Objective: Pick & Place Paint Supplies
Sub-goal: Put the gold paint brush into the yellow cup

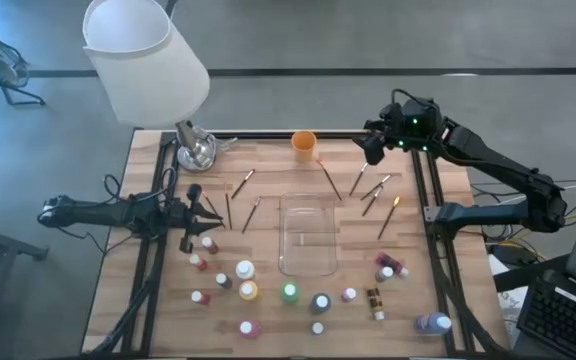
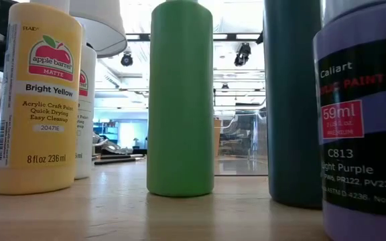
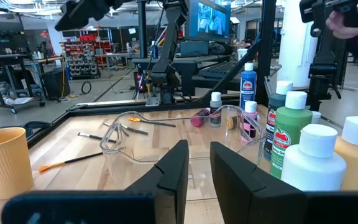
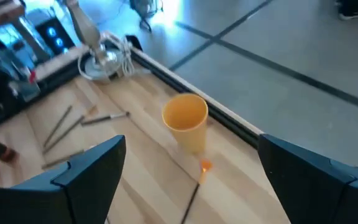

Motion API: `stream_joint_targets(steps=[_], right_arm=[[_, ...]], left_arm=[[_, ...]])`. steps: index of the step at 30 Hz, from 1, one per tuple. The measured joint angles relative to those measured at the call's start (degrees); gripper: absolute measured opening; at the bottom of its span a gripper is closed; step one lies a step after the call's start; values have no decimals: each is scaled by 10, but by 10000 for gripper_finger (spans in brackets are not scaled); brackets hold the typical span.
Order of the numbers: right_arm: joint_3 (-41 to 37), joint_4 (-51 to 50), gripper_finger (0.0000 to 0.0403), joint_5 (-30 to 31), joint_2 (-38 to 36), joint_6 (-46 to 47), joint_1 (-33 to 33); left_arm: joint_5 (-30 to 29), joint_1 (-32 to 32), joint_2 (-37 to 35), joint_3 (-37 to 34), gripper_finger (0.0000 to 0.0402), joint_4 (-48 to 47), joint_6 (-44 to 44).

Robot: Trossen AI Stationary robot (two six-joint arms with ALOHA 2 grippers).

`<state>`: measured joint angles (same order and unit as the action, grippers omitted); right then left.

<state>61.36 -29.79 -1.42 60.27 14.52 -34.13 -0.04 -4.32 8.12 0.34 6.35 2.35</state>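
You are looking at two arms of dark, nearly black links joined by rounded housings. On the right arm (image 1: 488, 160) a small green light glows at the wrist block, and black cables trail from its base. The left arm (image 1: 118, 212) is slimmer, with thin cables looping beside it. The left pincer (image 3: 194, 177) has two flat, angular black fingers; the right pincer (image 4: 188, 180) has broad, wedge-shaped dark fingers (image 4: 86, 171) with matte faces.

Grey floor (image 1: 298, 40); white lamp (image 1: 146, 55); ceiling lights (image 2: 179, 13).
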Motion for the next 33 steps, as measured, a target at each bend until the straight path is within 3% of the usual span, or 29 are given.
stream_joint_targets(steps=[7, 12, 17, 20, 22, 28, 33], right_arm=[[-1, -13, 336, -5, 11, 13, 16], [-16, -44, 319, -7, 1, -8, 77], [-52, -70, 300, 138, -12, 1, 150], [-66, -74, 291, 257, -9, -5, 171], [-71, -75, 286, 298, -6, -13, 174], [-71, -47, 270, 295, -2, -11, 174], [-89, -20, 252, 250, 3, 21, 163]], left_arm=[[0, 0, 0, 0, 74, 0, 0], [0, 0, 0, 0, 74, 0, 0], [0, 0, 0, 0, 74, 0, 0], [0, 0, 0, 0, 74, 0, 0], [0, 0, 0, 0, 74, 0, 0], [0, 0, 0, 0, 74, 0, 0], [0, 0, 0, 0, 74, 0, 0]])
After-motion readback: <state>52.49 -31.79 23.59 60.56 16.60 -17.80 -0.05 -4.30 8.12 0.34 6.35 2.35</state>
